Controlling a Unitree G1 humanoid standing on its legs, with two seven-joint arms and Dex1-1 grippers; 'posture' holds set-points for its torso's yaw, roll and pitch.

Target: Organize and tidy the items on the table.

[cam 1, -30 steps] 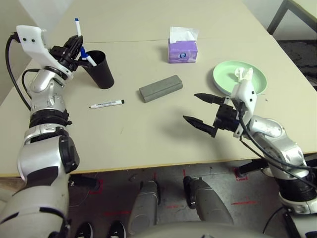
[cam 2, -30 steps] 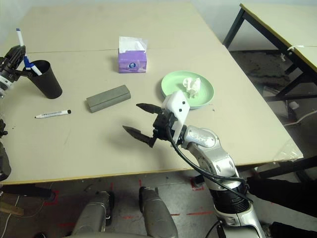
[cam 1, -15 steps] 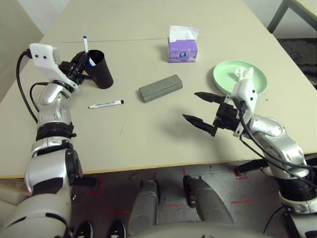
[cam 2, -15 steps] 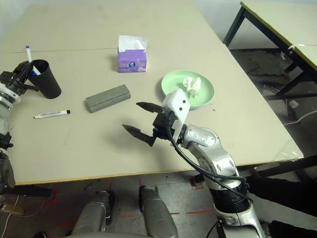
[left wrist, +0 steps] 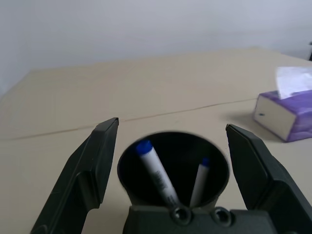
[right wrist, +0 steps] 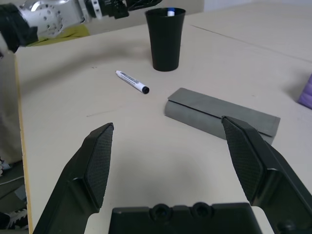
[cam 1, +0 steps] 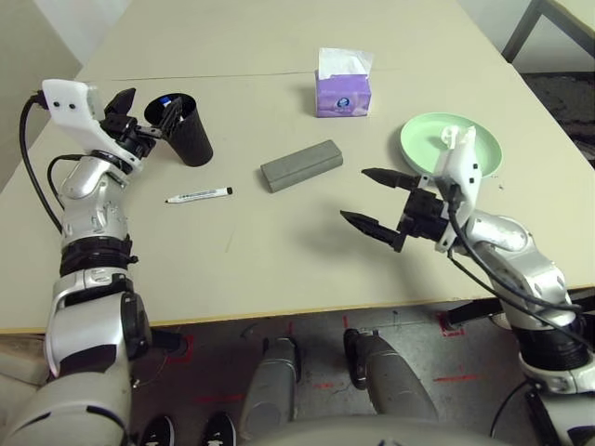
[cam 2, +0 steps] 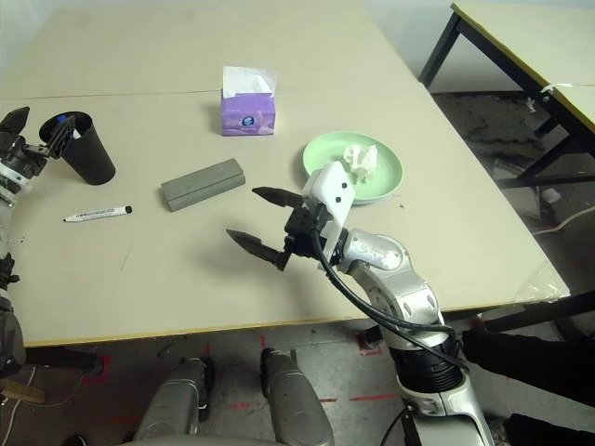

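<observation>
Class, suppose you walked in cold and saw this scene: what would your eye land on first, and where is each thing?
The robot's right tool hangs open over the bare middle of the table, close to the near edge. At the far left, the left tool stands open at a black cup holding two blue-capped markers. A black-capped marker and a grey case lie between them, with a purple tissue box behind.

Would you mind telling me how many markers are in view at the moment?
3. Two blue-capped markers stand inside the black cup; one black-capped marker lies on the table between the cup and the robot. More may be hidden deeper in the cup.
</observation>
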